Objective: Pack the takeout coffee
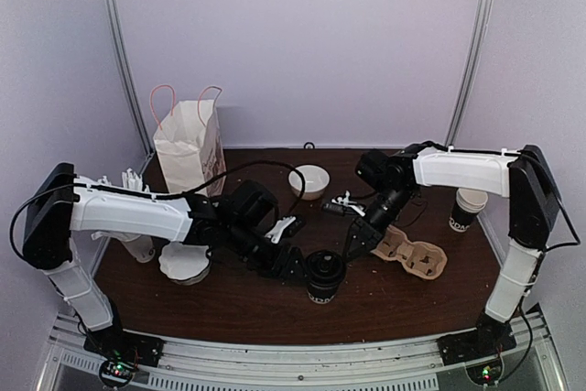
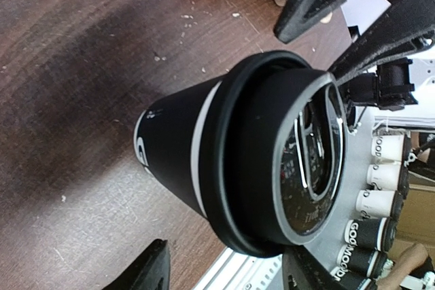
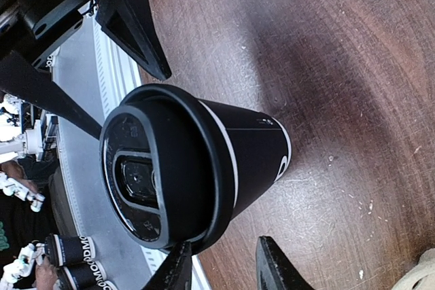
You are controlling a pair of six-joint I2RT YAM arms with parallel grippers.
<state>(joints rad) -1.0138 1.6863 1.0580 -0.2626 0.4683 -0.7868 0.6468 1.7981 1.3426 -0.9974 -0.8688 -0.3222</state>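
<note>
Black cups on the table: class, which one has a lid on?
The cup at the near middle: it wears a black lid. The other cup, by the right edge, shows an open white rim.

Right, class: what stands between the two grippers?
The takeout coffee, upright on the table, between the left gripper and right gripper; each wrist view shows it with the other gripper behind.
</note>
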